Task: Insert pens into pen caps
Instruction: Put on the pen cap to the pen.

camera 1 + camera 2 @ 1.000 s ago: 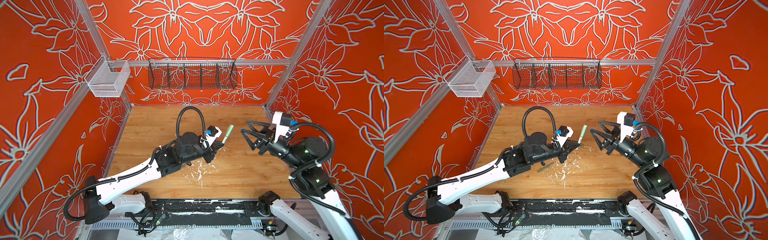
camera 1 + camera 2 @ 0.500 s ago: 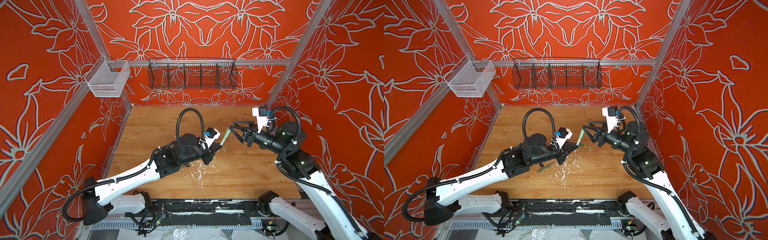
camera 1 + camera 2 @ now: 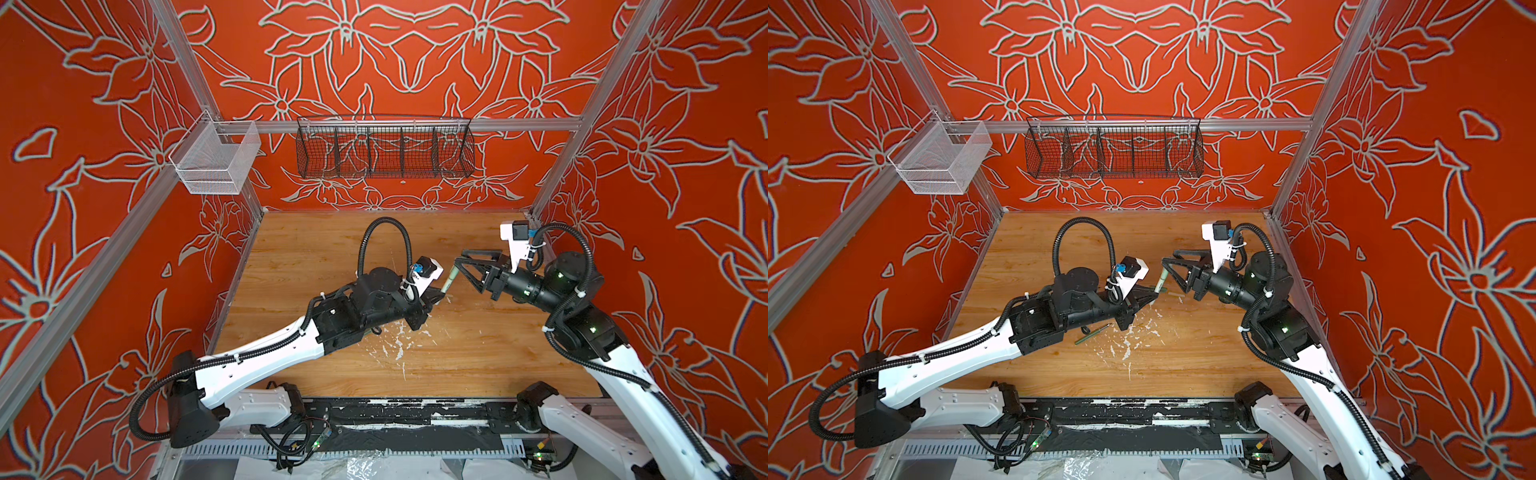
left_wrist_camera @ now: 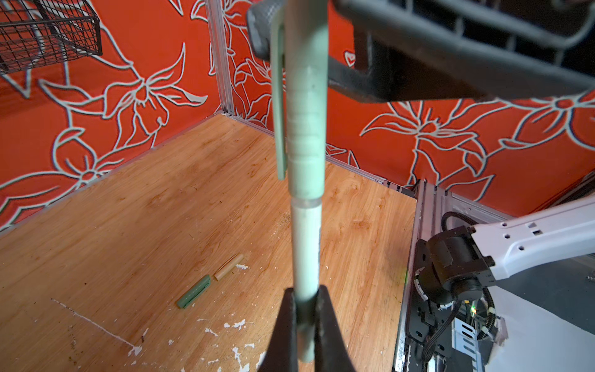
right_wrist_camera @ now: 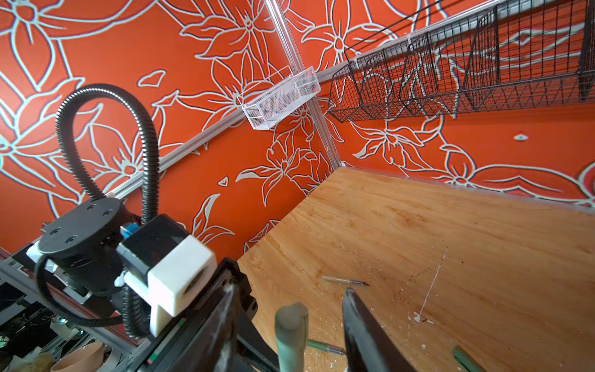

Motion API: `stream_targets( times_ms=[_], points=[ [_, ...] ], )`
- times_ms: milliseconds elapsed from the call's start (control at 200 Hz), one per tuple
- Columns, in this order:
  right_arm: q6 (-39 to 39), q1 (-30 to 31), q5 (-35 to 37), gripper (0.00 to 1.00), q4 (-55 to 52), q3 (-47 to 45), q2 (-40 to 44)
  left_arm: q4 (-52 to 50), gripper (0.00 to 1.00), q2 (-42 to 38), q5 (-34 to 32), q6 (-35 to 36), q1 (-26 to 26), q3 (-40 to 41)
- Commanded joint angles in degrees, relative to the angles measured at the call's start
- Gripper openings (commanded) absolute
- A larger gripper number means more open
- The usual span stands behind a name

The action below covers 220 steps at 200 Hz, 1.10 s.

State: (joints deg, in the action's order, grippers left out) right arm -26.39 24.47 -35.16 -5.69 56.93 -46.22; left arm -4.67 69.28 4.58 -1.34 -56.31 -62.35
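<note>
Whereas a second ago the right gripper (image 5: 289, 289) hung well apart, its parted jaws now straddle the mint cap (image 4: 306, 128), a gap showing on each side; that cap sits on the upper end of the pale mint pen (image 4: 306, 244); the left gripper (image 4: 306, 298) stays clenched on the pen's lower shaft, above the table (image 4: 161, 209); a green cap (image 4: 193, 294) and a tan cap (image 4: 228, 267) lie on it.

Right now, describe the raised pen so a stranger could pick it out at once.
Start at the wooden table and find the left gripper near its middle. It pinches the mint pen, held in mid-air. Unlike the dark pen lying flat, it is pale and capped.
</note>
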Motion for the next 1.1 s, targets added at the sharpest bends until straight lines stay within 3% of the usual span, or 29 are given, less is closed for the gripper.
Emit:
stream_targets(
  times_ms=[0, 656, 916, 1096],
  points=[
    [-1.52, 0.14, -1.87, 0.50, 3.17, -0.93, 0.09, 0.39, 0.00, 0.21, 0.16, -0.23, 0.06, -1.29],
    [-0.90, 0.60, -0.97, 0.40, 1.39, -1.55, -0.10, -0.21, 0.00, 1.79, -0.84, -0.06, 0.06, -3.28],
    [-1.20, 0.76, -0.88, 0.23, 1.75, -2.08, -0.10, -0.06, 0.00, 2.54, -1.50, -0.25, 0.06, -4.25],
    [-1.12, 0.84, -0.97, 0.01, 1.74, -2.28, -0.17, -0.70, 0.00, 3.65, -1.74, 0.03, 0.06, -5.32]
  ],
)
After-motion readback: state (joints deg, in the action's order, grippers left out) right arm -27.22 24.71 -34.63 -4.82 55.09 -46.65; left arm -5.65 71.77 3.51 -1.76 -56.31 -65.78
